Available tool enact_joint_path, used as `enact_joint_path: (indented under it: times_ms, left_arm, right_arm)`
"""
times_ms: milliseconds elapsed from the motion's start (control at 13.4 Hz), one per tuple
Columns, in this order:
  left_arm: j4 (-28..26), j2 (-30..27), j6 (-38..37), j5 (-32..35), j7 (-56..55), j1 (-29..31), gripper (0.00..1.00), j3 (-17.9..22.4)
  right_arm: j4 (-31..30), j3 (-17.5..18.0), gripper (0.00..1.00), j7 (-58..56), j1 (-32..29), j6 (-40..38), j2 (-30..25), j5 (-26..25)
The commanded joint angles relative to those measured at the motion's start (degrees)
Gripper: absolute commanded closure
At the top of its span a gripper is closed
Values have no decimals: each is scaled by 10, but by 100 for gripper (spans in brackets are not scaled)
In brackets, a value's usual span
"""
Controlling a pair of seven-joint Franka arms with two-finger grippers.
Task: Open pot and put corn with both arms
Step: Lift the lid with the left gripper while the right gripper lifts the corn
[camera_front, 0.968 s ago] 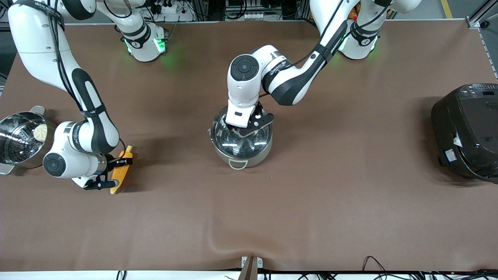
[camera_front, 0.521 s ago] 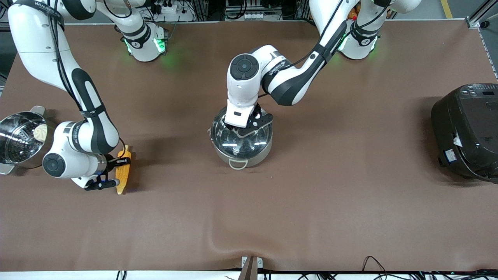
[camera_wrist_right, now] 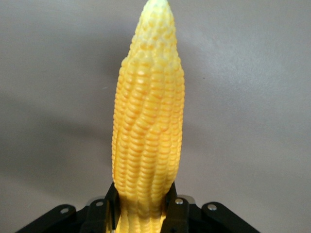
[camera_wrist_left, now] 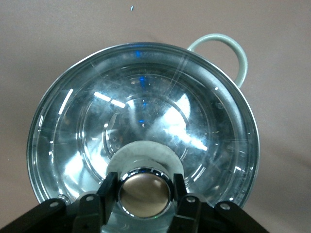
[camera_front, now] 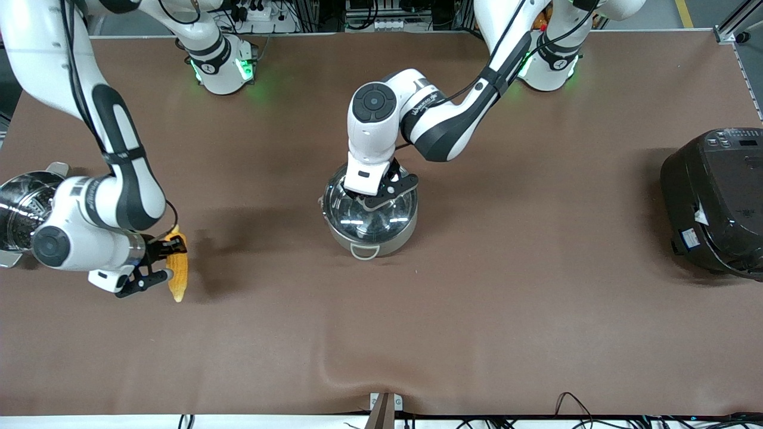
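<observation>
Both grips hold: left gripper [camera_wrist_left: 146, 194] jaws clamp the pot [camera_front: 369, 211] lid's slippery knob [camera_wrist_left: 144, 191]; right gripper [camera_wrist_right: 141, 206] jaws pinch the stiff, light corn [camera_wrist_right: 148, 131] at its thick end, beside the pot.

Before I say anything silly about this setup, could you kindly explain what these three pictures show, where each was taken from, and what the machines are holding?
These are two white robot arms bolted to a brown table, each ending in a two-finger gripper. The wide picture comes from a high camera facing them; the other two come from small cameras on the arms' wrists.

The left gripper is over the pot, a steel pot in the middle of the table, and is shut on the copper-coloured knob of its glass lid, which is still on. The right gripper is shut on the thick end of the corn, holding it above the table at the right arm's end.

Also on the table: a steamer pot beside that arm and a black rice cooker at the left arm's end.
</observation>
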Motion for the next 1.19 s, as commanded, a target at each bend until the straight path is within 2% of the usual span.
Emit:
enact_joint_path:
  times_ms: [0,74,223,298,447,745,1117]
  left_arm:
    - [11,20,-6,18,-14,-7,61,4]
    - [10,20,-6,18,-14,-7,67,4]
    - [10,18,-6,19,-14,-7,94,4]
    - [10,14,-6,19,-14,-6,100,4]
    - [8,-7,-12,20,-15,-7,100,4]
    - [5,-83,-59,20,-13,8,100,4]
    - [-26,-180,-140,19,47,89,100,2]
  right_arm:
    - [7,1,100,-30,23,-72,-57,3]
    - [33,2,100,-32,34,-115,-63,4]
    - [92,2,100,-28,59,-193,-64,9]
    - [116,3,100,-25,76,-219,-64,9]
    - [137,3,100,-24,102,-247,-69,8]
    - [137,4,100,-5,140,-262,-89,10]
    - [136,3,100,106,258,-277,-109,2]
